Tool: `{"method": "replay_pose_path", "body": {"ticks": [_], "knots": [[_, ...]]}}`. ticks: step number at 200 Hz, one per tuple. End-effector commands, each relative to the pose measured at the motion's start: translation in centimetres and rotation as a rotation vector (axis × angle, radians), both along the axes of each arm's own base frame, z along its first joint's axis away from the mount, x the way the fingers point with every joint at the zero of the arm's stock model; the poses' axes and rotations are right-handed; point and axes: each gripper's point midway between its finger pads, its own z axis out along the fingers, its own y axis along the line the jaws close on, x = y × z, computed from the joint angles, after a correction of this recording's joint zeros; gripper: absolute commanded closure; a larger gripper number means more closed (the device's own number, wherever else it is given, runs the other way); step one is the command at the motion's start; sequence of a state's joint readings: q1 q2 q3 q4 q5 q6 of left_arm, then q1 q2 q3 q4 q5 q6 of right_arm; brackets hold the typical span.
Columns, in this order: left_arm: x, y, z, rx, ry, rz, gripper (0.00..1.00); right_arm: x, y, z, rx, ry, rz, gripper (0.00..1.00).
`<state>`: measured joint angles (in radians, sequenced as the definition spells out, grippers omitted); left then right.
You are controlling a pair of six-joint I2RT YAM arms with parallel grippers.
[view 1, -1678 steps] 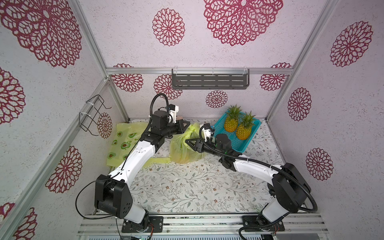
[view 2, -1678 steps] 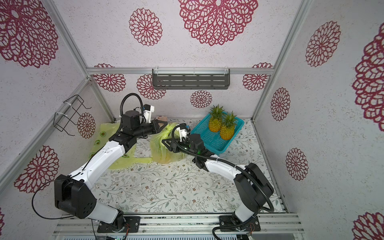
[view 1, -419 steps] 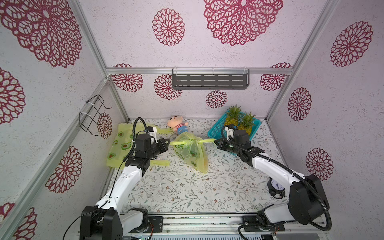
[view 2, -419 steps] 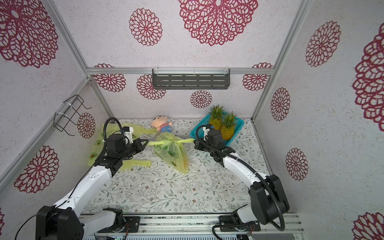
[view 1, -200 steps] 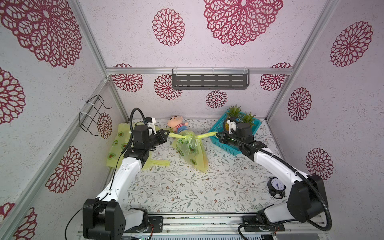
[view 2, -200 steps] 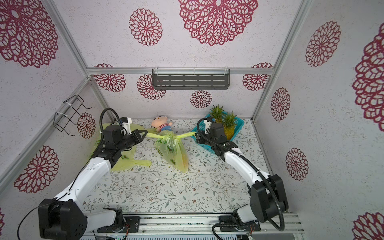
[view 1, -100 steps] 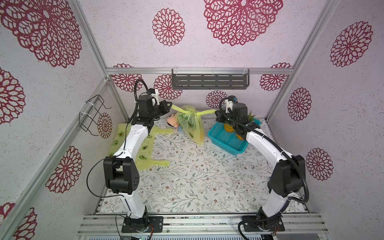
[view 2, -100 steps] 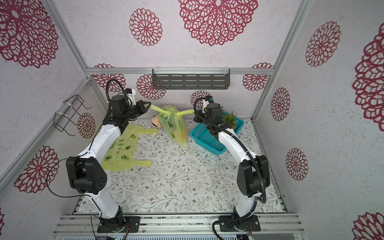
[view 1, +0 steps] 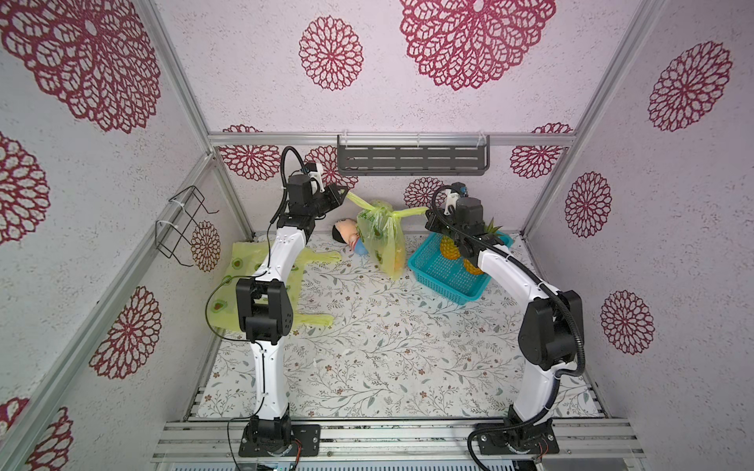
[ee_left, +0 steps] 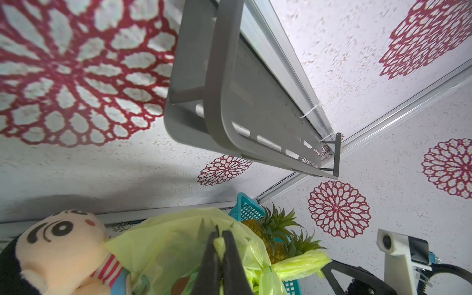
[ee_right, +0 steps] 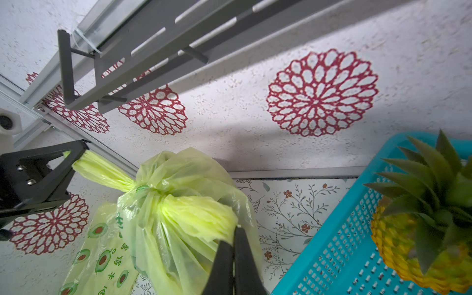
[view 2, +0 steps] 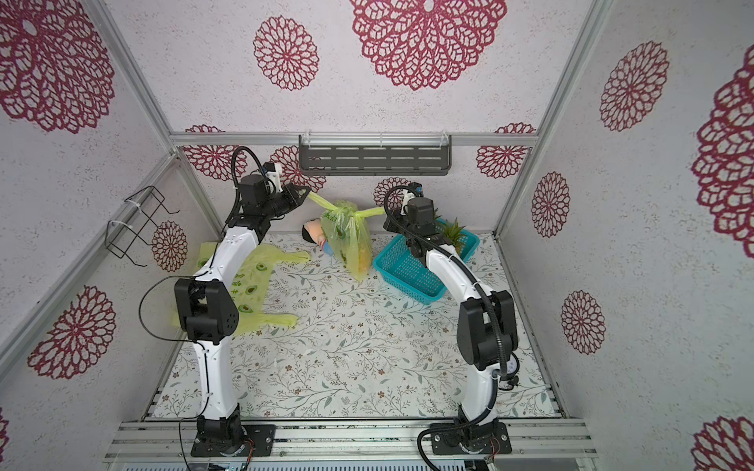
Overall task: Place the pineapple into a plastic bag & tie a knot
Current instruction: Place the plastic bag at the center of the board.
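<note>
The left claw (view 1: 345, 191) is pinched together on the left handle (view 1: 359, 200) of the yellow-green plastic bag (view 1: 381, 240), in the upper middle of both top views. Its wrist view shows the black fingers (ee_left: 233, 260) squeezing a sliver of film. The right claw (view 1: 428, 213) is likewise clamped, on the right handle (view 1: 413, 211). In the right wrist view its tips (ee_right: 233, 231) bite the bunched plastic.

Both handles run taut into a knot (view 1: 385, 212) at the bag's neck, and the bag hangs from it between the two claws. Whether its lowest corner touches the table (view 1: 387, 346) cannot be told.

The pineapple (view 1: 395, 261) shows as a yellow mass through the film in the bag's lower part.

Just right of the bag stands a teal basket (view 1: 432, 277) holding two more pineapples (view 1: 449, 248), partly hidden by the right arm. Just left of the bag and behind it lies a doll (view 1: 344, 233). At the left of the frame a spare bag (view 1: 245, 261) lies flat under the left arm. A grey shelf (view 1: 412, 159) hangs on the back wall above the claws.
</note>
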<state>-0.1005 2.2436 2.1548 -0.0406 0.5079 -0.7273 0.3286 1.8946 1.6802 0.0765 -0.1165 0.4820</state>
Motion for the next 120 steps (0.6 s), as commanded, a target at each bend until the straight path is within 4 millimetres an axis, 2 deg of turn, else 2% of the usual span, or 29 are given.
{"method": "replay_pose_path", "body": {"ticks": [1,38,57,78,88,105,120], "knots": [[1.2,2.6,4.6,-0.022,-0.154,0.068,1.0,0.4,-5.2,6.9,0.055,-0.191,-0.165,1.0],[2.0,2.4,3.9,-0.05,-0.18,0.056,1.0,-0.2,-4.9,6.3,0.067,-0.216,-0.14,1.0],[2.6,2.3,2.6,-0.057,-0.164,0.056,1.0,0.5,-4.3,4.5,0.066,-0.181,-0.116,1.0],[3.1,2.3,-0.5,-0.052,-0.1,0.056,0.98,1.6,-4.2,1.3,0.06,-0.111,-0.115,1.0],[3.1,2.3,-2.0,-0.045,-0.064,0.058,0.91,2.0,-4.3,0.0,0.058,-0.075,-0.113,1.0],[2.8,2.6,-3.4,-0.016,-0.022,0.074,0.71,2.1,-4.1,-1.2,0.057,-0.04,-0.096,1.0],[2.0,3.4,-3.1,0.028,-0.001,0.105,0.53,1.8,-3.7,-1.2,0.051,-0.012,-0.058,0.8]]}}
